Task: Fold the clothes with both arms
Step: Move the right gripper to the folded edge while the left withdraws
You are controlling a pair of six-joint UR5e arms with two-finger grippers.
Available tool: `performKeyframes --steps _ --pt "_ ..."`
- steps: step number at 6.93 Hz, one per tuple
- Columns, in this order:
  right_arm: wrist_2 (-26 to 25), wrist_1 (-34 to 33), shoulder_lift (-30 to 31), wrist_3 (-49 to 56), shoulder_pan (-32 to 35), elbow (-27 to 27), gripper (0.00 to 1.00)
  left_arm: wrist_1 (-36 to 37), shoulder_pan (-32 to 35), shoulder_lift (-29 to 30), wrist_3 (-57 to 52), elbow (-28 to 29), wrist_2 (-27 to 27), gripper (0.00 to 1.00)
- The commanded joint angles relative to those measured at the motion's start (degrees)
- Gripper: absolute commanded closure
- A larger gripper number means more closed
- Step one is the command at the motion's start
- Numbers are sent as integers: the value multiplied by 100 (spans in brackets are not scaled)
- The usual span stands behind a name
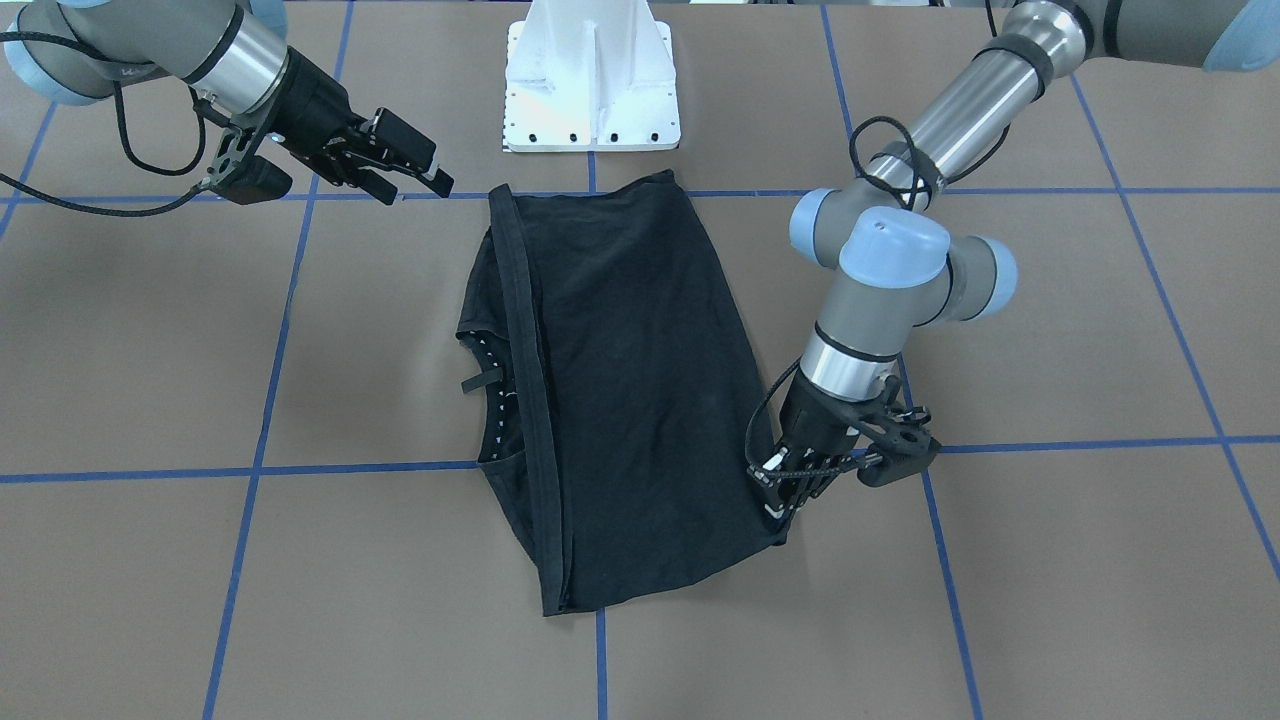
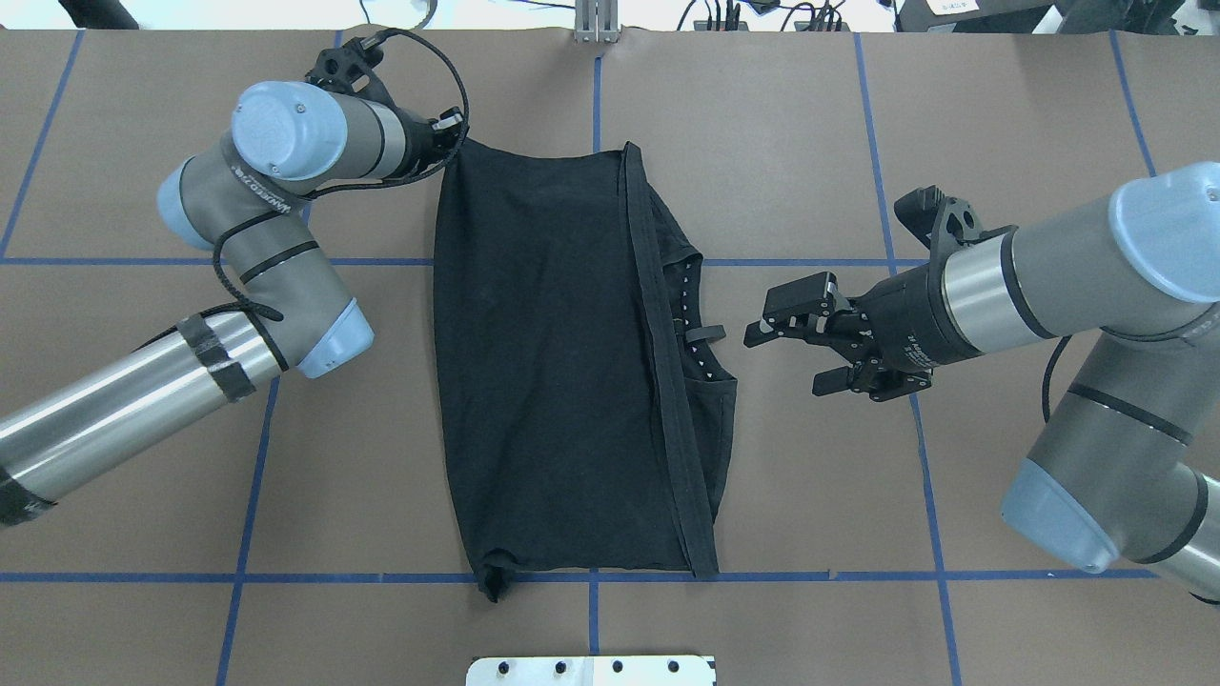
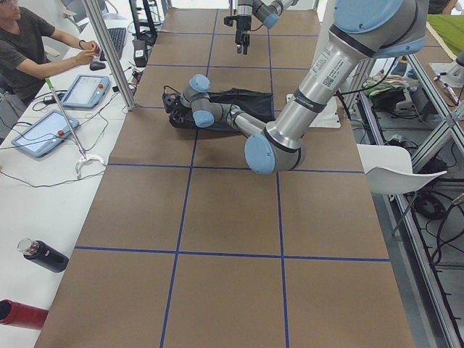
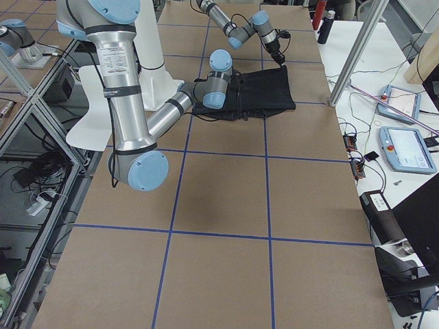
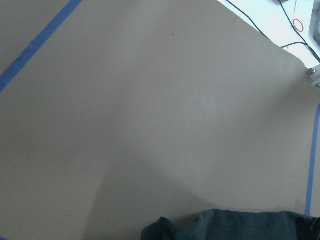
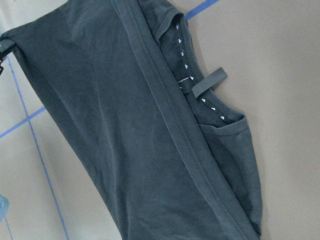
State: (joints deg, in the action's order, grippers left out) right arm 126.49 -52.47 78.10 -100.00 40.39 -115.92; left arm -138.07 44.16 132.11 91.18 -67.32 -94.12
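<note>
Black cloth fills the middle of the table (image 2: 1001, 114): the T-shirt (image 2: 543, 362) lies flat except for its raised far left corner, folded lengthwise into a long panel. Its near end rests on the blue tape line (image 2: 858, 575) just ahead of the white pedestal base (image 2: 591, 670) at the robot's edge. At the near left corner of the panel the cloth is bunched into a small knot (image 2: 491, 581), which will likely be pressed in as a crease if another fold goes over it. A folded band (image 2: 667, 400) runs from near to far along the right side, and beyond it the collar (image 2: 696, 324) sits exposed, with small white marks and a loose loop. Level with that collar the right gripper (image 2: 786, 360) hovers just beside the shirt, apart from it, fingers spread and holding nothing. Farther off, the left gripper (image 2: 448, 129) points down at the shirt's far left corner, gripping it. It has the cloth pinched (though its wrist camera shows only a dark edge of fabric and no fingers). The risk, as I judge it, is uneven handling. If the left arm pulls while the right has no hold, the whole panel will probably slide or skew, and a pinch on only the top layer would peel the fold open. The spread right fingers could also snag the loop.
</note>
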Motion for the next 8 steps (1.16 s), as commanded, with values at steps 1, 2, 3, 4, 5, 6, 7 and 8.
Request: performKeyframes --steps 1,2,3,4,5,6,7,8 --pt "-2 0 3 -2 30 -1 0 -737 5 377 -12 815 272 100" --pt "-11 0 3 -2 39 -1 0 -747 5 377 -12 860 428 100" --pt "-37 0 3 -2 39 -1 0 -756 22 368 -12 869 465 21" --pt "-46 -35 -5 24 48 8 0 -756 22 368 -12 861 535 0" --pt "-150 -53 -23 51 74 51 0 -765 31 368 -12 834 527 0" --pt "-264 -88 -84 347 57 173 0 -774 118 342 -12 712 492 0" --pt "-344 -97 -102 811 31 279 0 -765 197 220 -21 468 396 0" --pt "-527 -106 -111 1085 -57 315 0 -739 311 -42 -117 204 -75 0"
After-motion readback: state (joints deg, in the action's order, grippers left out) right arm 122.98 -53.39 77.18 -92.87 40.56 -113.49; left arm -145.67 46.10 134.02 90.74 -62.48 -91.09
